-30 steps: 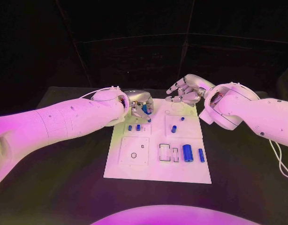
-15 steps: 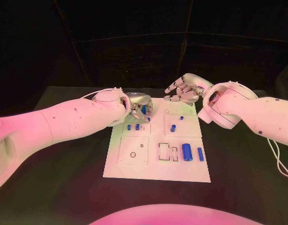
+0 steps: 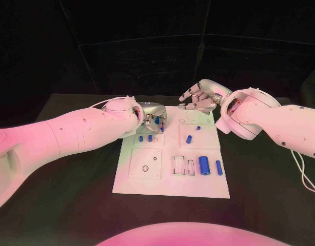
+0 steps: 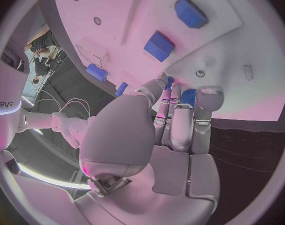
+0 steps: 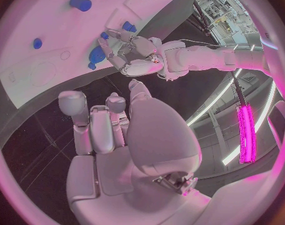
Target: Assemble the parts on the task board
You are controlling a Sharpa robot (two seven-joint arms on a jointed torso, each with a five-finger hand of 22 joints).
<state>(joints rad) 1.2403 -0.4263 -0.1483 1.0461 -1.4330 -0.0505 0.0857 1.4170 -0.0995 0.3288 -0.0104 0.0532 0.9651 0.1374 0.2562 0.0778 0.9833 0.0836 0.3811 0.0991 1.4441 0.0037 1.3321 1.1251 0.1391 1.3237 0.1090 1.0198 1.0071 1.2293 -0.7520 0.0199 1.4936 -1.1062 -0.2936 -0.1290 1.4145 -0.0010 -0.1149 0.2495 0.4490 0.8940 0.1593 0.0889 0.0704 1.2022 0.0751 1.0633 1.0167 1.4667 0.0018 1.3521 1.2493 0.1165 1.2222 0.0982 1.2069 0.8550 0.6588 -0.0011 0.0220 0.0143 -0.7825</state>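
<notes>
Left hand pinches a blue part over the far-left corner of the task board; right hand hangs free at the far edge.

The left hand is over the far-left part of the white task board, and in the left wrist view its fingertips close round a small blue part just above the plate. The right hand sits at the board's far edge with its fingers loosely curled and apart, grasping nothing. On the board, two small blue pieces stand side by side just near the left hand, two more lie mid-board, and a thick blue cylinder lies beside a slimmer blue one on the right. The black table lies all round the plate.
</notes>
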